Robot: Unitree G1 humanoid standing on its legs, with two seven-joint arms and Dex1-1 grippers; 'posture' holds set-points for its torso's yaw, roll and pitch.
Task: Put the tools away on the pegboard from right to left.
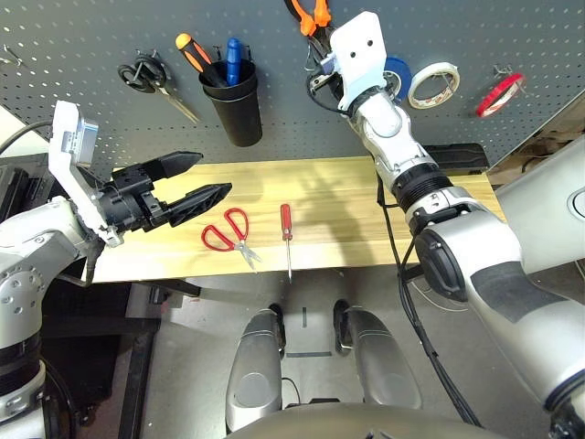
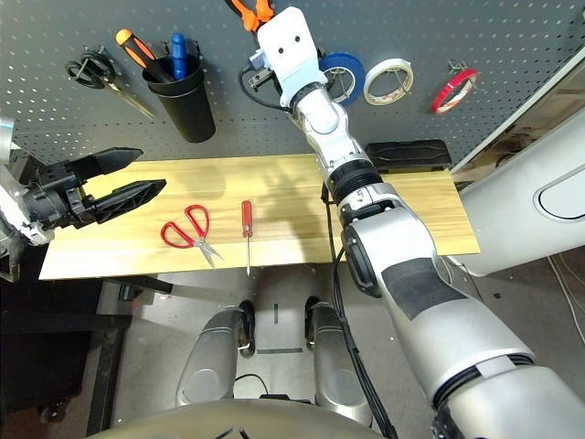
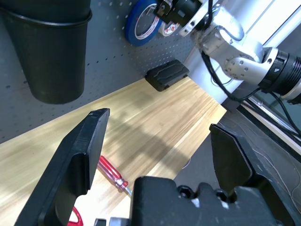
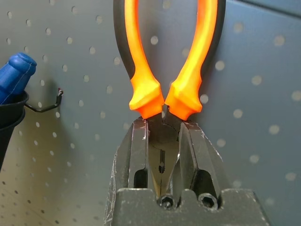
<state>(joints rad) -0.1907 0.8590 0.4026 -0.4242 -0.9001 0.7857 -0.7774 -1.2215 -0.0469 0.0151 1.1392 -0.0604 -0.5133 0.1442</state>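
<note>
Pliers being gripped by right gripper against pegboard; left gripper hovering wide open above scissors.

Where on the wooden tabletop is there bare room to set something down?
Free: the tabletop between the red screwdriver and the black block. Crowded: the left part, with the red scissors under the open left gripper.
</note>
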